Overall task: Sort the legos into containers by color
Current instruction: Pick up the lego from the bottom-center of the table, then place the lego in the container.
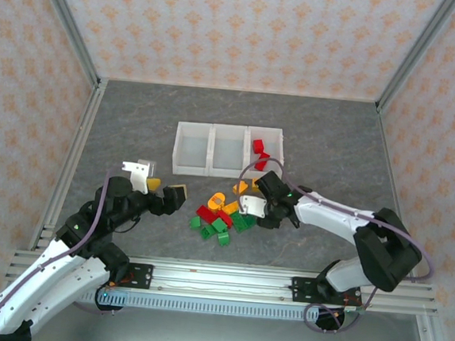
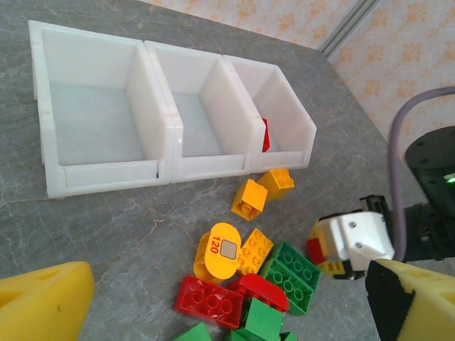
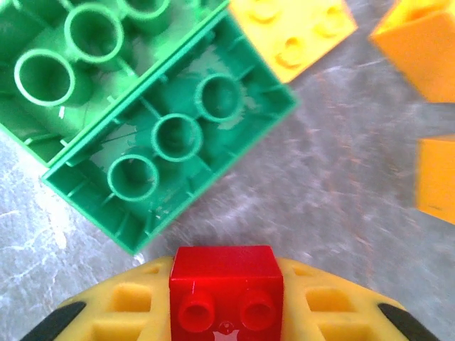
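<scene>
open grey counter (image 1: 136, 123) spreads either side of the containers (image 1: 212, 149), a white row of three. the legos (image 1: 220, 214), red, green and orange-yellow, lie heaped just before them, some red in the right bin (image 1: 281, 147). my right gripper (image 3: 226, 312) pinches a small red brick (image 3: 226, 273) at the heap's edge; my left gripper (image 1: 164, 189) hangs spread wide nearby.

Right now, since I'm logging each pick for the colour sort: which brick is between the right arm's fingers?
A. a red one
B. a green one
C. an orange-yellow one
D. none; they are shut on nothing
A: in the right wrist view a small red brick sits clamped between the yellow right arm's fingers, with the green bricks lying loose on the table beyond it.
</scene>
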### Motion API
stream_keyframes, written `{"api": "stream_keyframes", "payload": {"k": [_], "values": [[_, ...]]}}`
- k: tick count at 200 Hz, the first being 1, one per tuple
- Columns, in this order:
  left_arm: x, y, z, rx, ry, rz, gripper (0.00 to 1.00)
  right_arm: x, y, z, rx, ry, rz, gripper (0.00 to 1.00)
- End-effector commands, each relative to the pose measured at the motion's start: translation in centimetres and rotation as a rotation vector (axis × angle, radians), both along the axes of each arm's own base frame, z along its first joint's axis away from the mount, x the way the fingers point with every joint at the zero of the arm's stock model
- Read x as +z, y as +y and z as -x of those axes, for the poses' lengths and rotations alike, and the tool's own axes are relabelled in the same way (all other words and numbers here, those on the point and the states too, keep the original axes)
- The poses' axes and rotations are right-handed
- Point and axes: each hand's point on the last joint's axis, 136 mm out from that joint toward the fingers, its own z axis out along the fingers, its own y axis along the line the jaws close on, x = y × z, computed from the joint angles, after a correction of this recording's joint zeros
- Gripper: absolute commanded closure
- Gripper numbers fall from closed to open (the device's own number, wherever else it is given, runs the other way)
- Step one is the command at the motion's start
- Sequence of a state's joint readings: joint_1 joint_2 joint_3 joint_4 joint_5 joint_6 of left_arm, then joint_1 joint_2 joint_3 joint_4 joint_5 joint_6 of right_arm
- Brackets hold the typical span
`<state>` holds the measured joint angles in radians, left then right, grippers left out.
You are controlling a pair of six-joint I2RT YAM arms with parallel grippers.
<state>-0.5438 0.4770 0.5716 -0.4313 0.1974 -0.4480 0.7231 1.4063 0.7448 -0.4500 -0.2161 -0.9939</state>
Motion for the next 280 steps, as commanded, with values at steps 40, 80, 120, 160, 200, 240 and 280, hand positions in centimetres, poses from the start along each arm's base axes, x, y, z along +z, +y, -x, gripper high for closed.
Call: {"api": "stream_keyframes", "payload": {"k": [40,80,120,160,200,240,280], "values": [[0.2,0.0,-0.3,0.013,-0.002,0.001,0.01,13.3,3.2,-7.5,-0.261,-0.317,-0.314,0.74],[0.1,0.0,-0.3,0.017,0.004,-0.003,0.01,13.8,2.5,-13.9,-0.465,-0.349,-0.345,0.71],[0.4,0.2,-0.2,0.024,-0.009,0.006,0.01,11.2,1.1,-18.7,-0.611,-0.335,-0.334,0.62],[0.5,0.2,-0.2,0.025,-0.012,0.009,0.01,9.8,0.1,-21.7,-0.709,-0.374,-0.285,0.56],[0.4,0.2,-0.3,0.026,-0.006,0.005,0.01,10.9,-0.1,-22.4,-0.759,-0.411,-0.316,0.52],[0.3,0.3,-0.3,0.031,-0.002,0.002,0.01,14.5,-1.9,-21.2,-0.962,-0.417,-0.422,0.36],[0.0,0.2,-0.4,0.029,0.007,-0.005,0.01,16.0,-5.1,-17.9,-1.370,-0.272,-0.483,0.20]]}}
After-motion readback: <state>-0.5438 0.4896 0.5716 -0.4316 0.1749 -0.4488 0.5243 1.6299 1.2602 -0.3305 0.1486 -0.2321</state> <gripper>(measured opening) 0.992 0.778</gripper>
